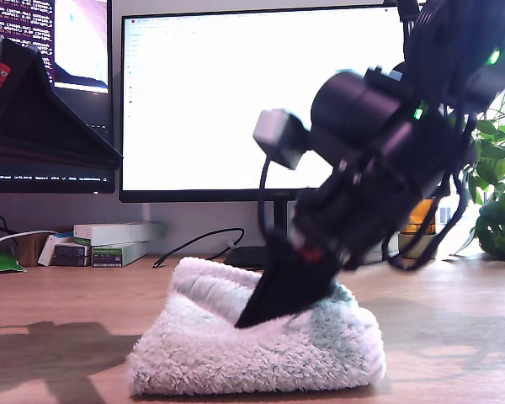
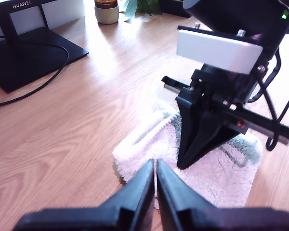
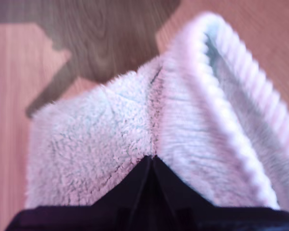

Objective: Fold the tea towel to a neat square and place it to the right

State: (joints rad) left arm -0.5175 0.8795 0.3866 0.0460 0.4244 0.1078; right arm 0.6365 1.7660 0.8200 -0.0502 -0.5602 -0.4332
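The tea towel lies folded into a thick, fluffy off-white bundle on the wooden desk, with its pink ribbed edge curling up on one side. My second gripper comes down from the exterior view's right. It is shut, and its black tips are sunk into the plush along a crease. The first wrist view shows that same gripper standing on the towel. My first gripper is shut and empty, hovering over the desk just short of the towel's near edge.
A large monitor stands behind the towel, with its stand and a cable on the desk. Small boxes sit at the exterior view's left and a plant at its right. A black arm part fills its upper left.
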